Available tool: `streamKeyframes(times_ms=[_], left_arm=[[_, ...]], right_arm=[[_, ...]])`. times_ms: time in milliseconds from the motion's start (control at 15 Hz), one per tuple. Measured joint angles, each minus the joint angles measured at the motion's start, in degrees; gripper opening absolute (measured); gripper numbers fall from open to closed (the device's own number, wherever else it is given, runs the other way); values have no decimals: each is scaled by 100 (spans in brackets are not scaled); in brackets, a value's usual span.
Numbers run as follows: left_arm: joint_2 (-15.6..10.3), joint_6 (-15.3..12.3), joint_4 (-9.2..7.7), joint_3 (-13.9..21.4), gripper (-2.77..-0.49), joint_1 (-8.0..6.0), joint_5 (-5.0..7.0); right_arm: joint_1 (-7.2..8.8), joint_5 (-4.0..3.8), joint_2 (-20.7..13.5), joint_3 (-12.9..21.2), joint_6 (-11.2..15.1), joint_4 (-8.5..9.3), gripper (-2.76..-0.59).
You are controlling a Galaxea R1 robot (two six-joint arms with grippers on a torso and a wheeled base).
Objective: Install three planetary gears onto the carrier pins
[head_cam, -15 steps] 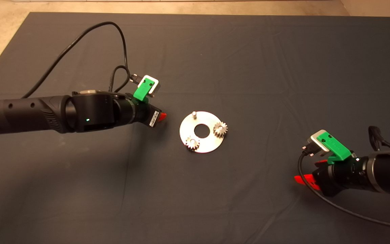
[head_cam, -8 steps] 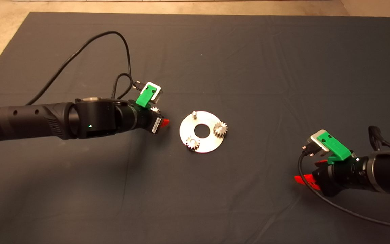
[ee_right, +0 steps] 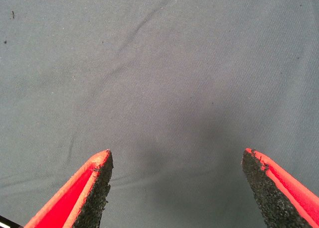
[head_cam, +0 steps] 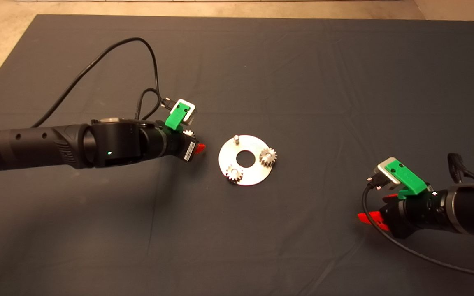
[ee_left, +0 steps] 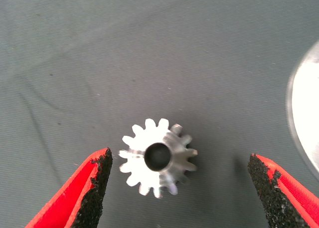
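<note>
On the dark mat (head_cam: pixel 303 82) covering the counter lies a flat shiny disc (head_cam: pixel 253 146) with a central hole, and it carries most of the parts. Two planetary gears sit on its carrier pins: one (head_cam: pixel 268 156) at the edge facing the right arm, another (head_cam: pixel 234 173) at the near edge. The third pin (head_cam: pixel 235 138), on the far side of the disc, stands bare. The third gear (ee_left: pixel 158 157) lies flat on the mat just beside the disc on the left arm's side, apart from it; in the head view only a sliver of it (head_cam: pixel 188 133) shows behind the arm. The left pincer (ee_left: pixel 179 188) hovers over this gear with its fingers spread wide, the gear between the black pads (ee_left: pixel 97 188) and touching neither. An edge of the disc (ee_left: pixel 306 113) shows in the left wrist view. The right pincer (head_cam: pixel 370 216) waits low near the lower right of the mat, well apart from the disc, its fingers (ee_right: pixel 94 193) spread over bare cloth.
</note>
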Motion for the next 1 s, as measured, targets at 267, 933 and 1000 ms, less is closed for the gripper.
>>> streamKeyframes(times_ms=[267, 933, 1000], left_arm=[[0, 1, 5, -159, -135, 14, -197], [12, 15, 78, -207, -137, 238, -251], [12, 17, 80, -249, -141, 240, -250]], right_arm=[[2, 2, 0, 0, 0, 0, -144], [2, 4, 0, 0, 0, 0, -144], [2, 2, 0, 0, 0, 0, -144]])
